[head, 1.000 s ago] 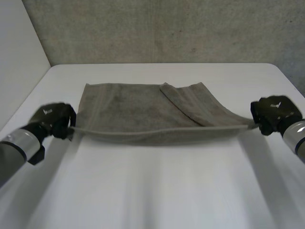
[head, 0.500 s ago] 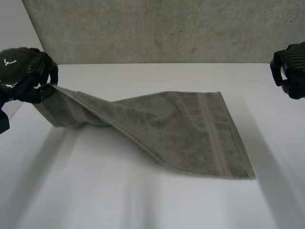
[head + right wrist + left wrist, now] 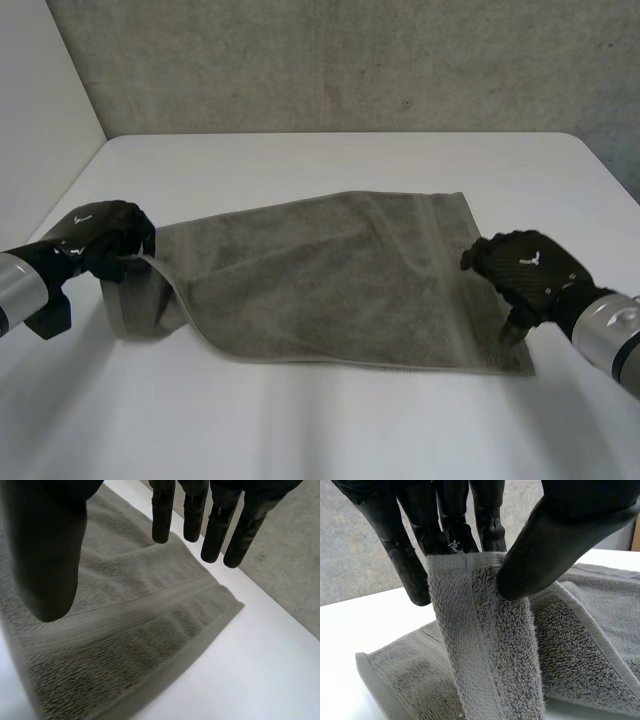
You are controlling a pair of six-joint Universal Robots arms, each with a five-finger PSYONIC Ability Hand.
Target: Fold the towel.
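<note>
Left hand (image 3: 105, 238) pinches towel (image 3: 330, 270) corner; right hand (image 3: 525, 270) slack, empty, over opposite edge.

My left robot hand (image 3: 100, 238) hides the towel (image 3: 330, 270) corner it pinches. My right robot hand (image 3: 525, 272) covers some of the towel's right edge, and I cannot tell if it touches. My left arm (image 3: 20, 285) and right arm (image 3: 615, 340) are cut off at the sides.

White table (image 3: 330, 420), grey concrete wall (image 3: 350, 60) behind

Grey towel (image 3: 340, 275) lies spread on the table, left end held up by left hand
</note>
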